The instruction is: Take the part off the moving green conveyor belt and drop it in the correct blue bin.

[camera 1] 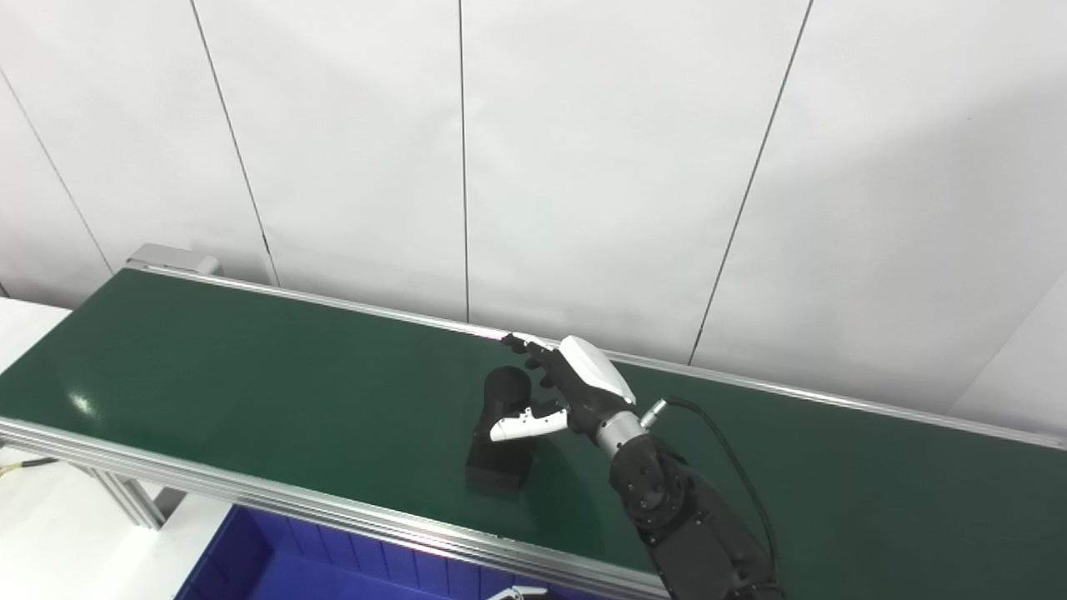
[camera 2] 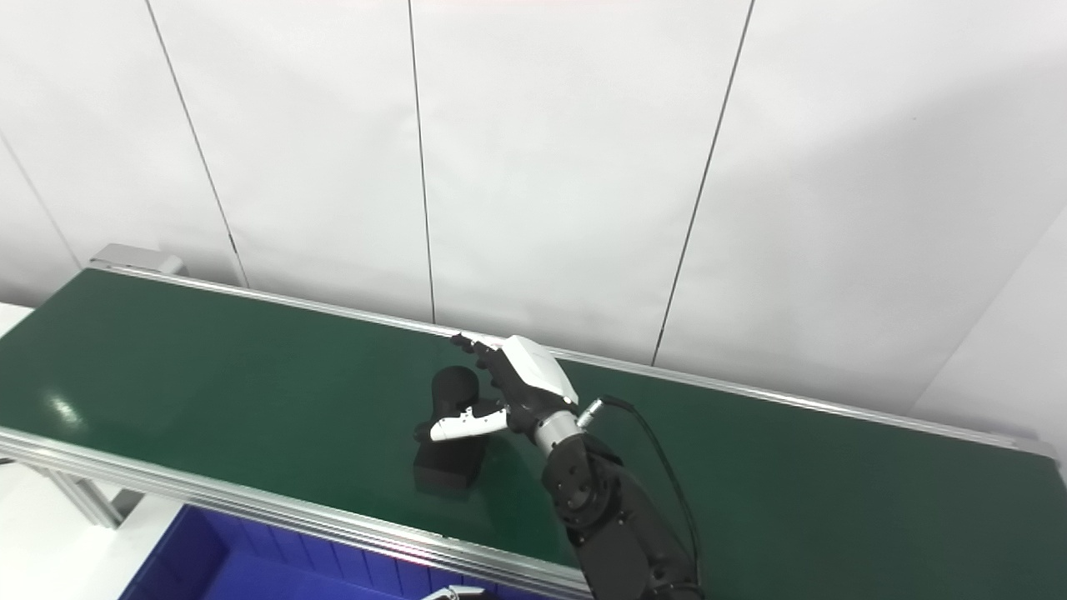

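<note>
A black part [camera 1: 500, 442] with a rounded far end and a blocky near end lies on the green conveyor belt [camera 1: 250, 392], near the belt's middle. My right hand [camera 1: 567, 387] hovers at the part's right side. Its fingers [camera 1: 533, 350] stretch past the rounded end, and the white thumb [camera 1: 525, 425] reaches across the part's middle. The hand is spread and has not closed around the part. A small white tip of my left hand [camera 1: 517, 592] shows at the bottom edge; the rest is out of view.
A blue bin [camera 1: 250, 558] sits below the belt's near aluminium rail [camera 1: 333, 512], at the bottom left. White wall panels stand behind the far rail [camera 1: 750, 383]. A white surface [camera 1: 50, 517] lies at the left.
</note>
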### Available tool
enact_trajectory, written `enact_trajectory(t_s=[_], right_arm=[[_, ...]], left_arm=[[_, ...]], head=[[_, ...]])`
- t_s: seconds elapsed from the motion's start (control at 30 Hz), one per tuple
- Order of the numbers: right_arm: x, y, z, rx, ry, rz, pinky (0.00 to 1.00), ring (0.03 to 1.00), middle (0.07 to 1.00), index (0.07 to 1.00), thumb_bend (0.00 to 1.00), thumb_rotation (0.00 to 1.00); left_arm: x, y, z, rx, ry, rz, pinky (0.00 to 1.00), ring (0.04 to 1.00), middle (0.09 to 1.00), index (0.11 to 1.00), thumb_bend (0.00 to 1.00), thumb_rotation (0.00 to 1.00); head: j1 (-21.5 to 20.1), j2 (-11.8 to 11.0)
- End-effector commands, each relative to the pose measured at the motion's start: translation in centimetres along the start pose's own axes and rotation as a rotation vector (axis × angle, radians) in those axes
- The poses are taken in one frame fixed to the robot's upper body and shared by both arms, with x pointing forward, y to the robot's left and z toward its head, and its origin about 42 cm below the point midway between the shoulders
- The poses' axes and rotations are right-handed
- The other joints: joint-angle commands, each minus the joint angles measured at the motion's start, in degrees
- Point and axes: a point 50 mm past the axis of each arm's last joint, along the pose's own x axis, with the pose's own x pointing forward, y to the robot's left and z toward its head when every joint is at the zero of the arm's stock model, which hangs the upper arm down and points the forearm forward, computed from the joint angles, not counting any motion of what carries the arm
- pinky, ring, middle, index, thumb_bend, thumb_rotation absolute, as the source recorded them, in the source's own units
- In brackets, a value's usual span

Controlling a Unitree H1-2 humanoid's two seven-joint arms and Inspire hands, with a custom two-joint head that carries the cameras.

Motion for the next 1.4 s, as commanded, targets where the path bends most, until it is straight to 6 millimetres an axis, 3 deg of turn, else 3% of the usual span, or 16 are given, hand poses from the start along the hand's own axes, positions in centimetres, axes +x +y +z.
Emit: enact_trajectory(t_s=[0.0, 0.4, 0.53, 0.6, 0.63, 0.7, 0.77, 0.83, 0.9, 1.07, 1.13, 1.37], right_arm=[[1.5, -2.1, 3.0, -0.037, -0.048, -0.051, 0.73, 0.852, 0.902, 0.907, 0.93, 0.45], [2.5, -0.6, 0.5, -0.112, 0.029, -0.003, 0.73, 0.848, 0.902, 0.900, 0.81, 0.36], [2.4, -0.3, -0.2, -0.109, 0.029, -0.033, 0.70, 0.812, 0.868, 0.866, 0.66, 0.22], [2.3, -0.2, -0.5, -0.091, 0.024, -0.069, 0.62, 0.712, 0.764, 0.791, 0.55, 0.06], [2.2, -0.2, -0.7, -0.075, 0.027, -0.089, 0.49, 0.573, 0.652, 0.677, 0.53, 0.02], [2.1, -0.1, -0.9, -0.052, 0.029, -0.119, 0.35, 0.425, 0.536, 0.554, 0.52, 0.01], [2.0, 0.0, -1.0, -0.035, 0.027, -0.144, 0.26, 0.324, 0.490, 0.508, 0.52, 0.00], [1.8, 0.1, -1.0, -0.021, 0.019, -0.170, 0.28, 0.352, 0.468, 0.531, 0.51, 0.00], [1.7, 0.1, -1.0, -0.009, 0.003, -0.199, 0.25, 0.403, 0.502, 0.494, 0.51, 0.00], [1.2, 0.1, -0.9, 0.017, -0.050, -0.268, 0.24, 0.365, 0.453, 0.540, 0.51, 0.00], [1.0, 0.0, -0.9, 0.027, -0.074, -0.299, 0.22, 0.403, 0.493, 0.497, 0.51, 0.00], [-0.5, -0.6, -1.1, 0.089, -0.137, -0.404, 0.23, 0.364, 0.454, 0.525, 0.51, 0.00]], left_arm=[[0.3, -0.1, 1.2, -0.023, -0.069, 0.021, 0.67, 0.729, 0.738, 0.718, 0.81, 0.31], [0.2, -0.3, 1.3, -0.043, -0.062, 0.027, 0.68, 0.733, 0.736, 0.716, 0.82, 0.30], [0.2, -0.2, 1.2, -0.038, -0.062, 0.027, 0.68, 0.731, 0.736, 0.717, 0.82, 0.31], [0.2, -0.2, 1.2, -0.040, -0.062, 0.026, 0.67, 0.730, 0.737, 0.718, 0.82, 0.31], [0.2, -0.2, 1.2, -0.039, -0.063, 0.025, 0.67, 0.731, 0.737, 0.719, 0.82, 0.31], [0.2, -0.1, 1.2, -0.035, -0.063, 0.025, 0.68, 0.731, 0.738, 0.719, 0.82, 0.31], [0.2, 0.0, 1.2, -0.033, -0.063, 0.024, 0.68, 0.733, 0.739, 0.720, 0.82, 0.32], [0.3, 0.1, 1.2, -0.034, -0.064, 0.025, 0.68, 0.731, 0.739, 0.719, 0.81, 0.31], [0.3, 0.2, 1.1, -0.033, -0.062, 0.026, 0.68, 0.734, 0.740, 0.718, 0.81, 0.30], [0.3, 0.5, 0.9, -0.026, -0.059, 0.022, 0.69, 0.739, 0.742, 0.717, 0.81, 0.30], [0.3, 0.6, 0.9, -0.023, -0.060, 0.020, 0.69, 0.744, 0.744, 0.719, 0.80, 0.30], [0.4, 0.9, 0.8, -0.031, -0.058, 0.024, 0.70, 0.744, 0.745, 0.713, 0.81, 0.28]], head=[[0.1, 0.0], [0.2, 0.4], [0.2, 0.4], [0.2, 0.5], [0.1, 0.6], [0.0, 0.6], [0.0, 0.8], [-0.1, 0.7], [-0.2, 0.7], [-0.8, 0.8], [-1.1, 0.8], [-2.9, 1.2]])
